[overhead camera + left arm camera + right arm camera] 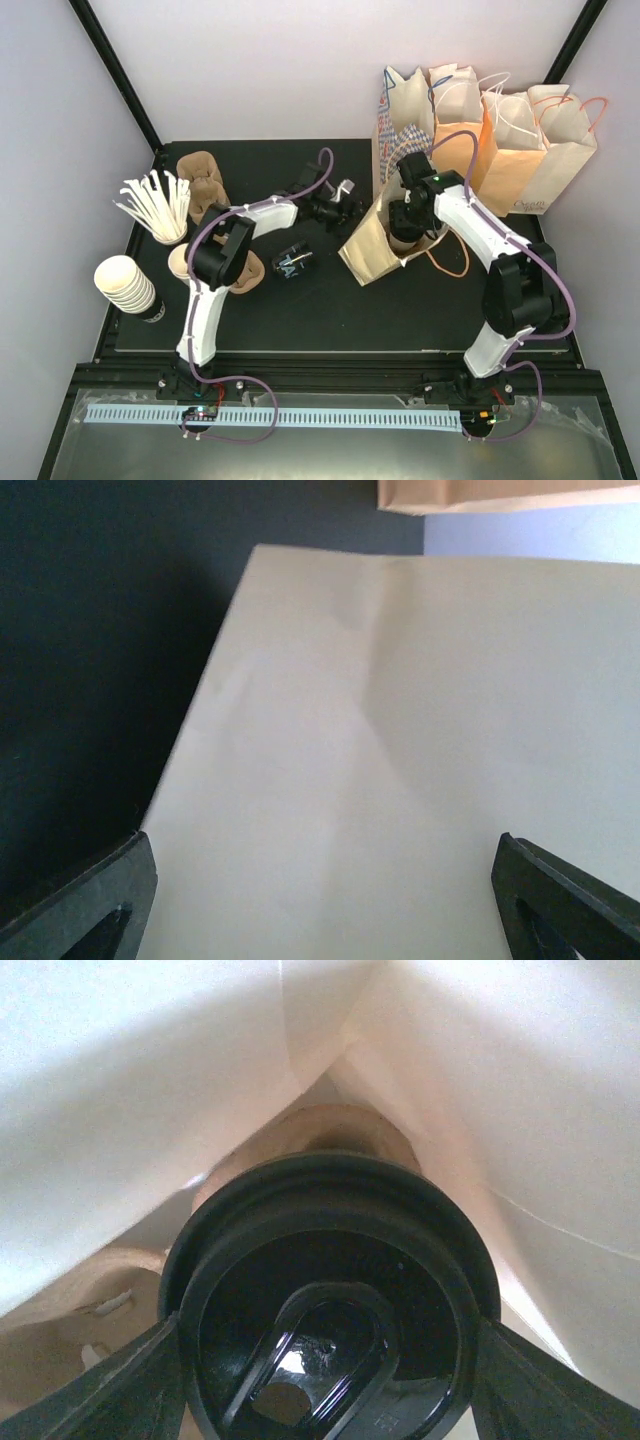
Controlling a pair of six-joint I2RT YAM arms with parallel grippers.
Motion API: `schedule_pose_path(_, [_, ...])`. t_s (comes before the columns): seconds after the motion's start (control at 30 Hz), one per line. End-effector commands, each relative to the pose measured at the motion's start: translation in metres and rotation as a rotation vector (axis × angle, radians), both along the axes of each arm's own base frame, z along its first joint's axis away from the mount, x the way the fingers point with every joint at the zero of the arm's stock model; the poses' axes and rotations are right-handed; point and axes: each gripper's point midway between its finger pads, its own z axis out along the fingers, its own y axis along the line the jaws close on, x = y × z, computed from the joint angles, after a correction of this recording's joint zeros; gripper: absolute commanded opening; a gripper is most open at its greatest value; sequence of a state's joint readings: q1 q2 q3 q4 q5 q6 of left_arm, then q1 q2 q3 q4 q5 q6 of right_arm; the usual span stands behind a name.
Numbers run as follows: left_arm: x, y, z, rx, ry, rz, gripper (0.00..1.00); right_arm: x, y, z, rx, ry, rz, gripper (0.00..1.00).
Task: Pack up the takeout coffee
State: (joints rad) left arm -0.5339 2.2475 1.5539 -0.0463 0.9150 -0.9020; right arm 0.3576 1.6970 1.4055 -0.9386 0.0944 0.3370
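Right hand (325,1390) clasps lidded takeout coffee (330,1250) | inside tilted brown bag (366,250)

Lid: round black plastic lid (330,1330); smooth and glossy; bright highlights in the sip recess; rim duller
Bag: open tan kraft paper bag (372,248); matt; creased at the mouth; inner walls pale and softly folded; outer face in the left wrist view smooth with faint creases
Carriers: brown moulded-pulp cup carriers (203,185); rough, fibrous, matt
Cups: stack of plain cream paper cups (125,283); smooth, matt
Table: flat black tabletop (330,315); matt; no reflections
Back row: standing orange and tan paper bags (520,150); matt paper; thin cord handles
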Motion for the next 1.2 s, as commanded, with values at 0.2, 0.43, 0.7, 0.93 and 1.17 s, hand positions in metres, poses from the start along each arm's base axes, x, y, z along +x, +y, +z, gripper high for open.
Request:
schedule_pose_path(0.2, [-0.006,0.04,0.079,0.011,-0.202,0.005,0.95,0.0,-0.004,0.069,-0.019,-0.029,0.019,0.93])
schedule_pose_path(0.43, [-0.019,0.05,0.111,0.019,-0.266,0.007,0.95,-0.007,0.006,0.108,0.028,-0.028,0.059,1.0])
schedule_pose_path(0.7, [-0.031,0.057,0.167,0.0,-0.384,-0.003,0.95,-0.018,0.02,0.11,0.119,-0.009,0.09,1.0])
schedule_pose_path(0.93, [-0.044,0.058,0.202,0.065,-0.515,-0.019,0.93,-0.02,0.005,0.158,0.102,-0.131,0.04,1.0])
schedule_pose_path(1.17, [-0.04,0.012,0.236,0.132,-0.693,-0.055,0.91,-0.036,-0.03,0.198,0.041,-0.194,-0.134,1.0])
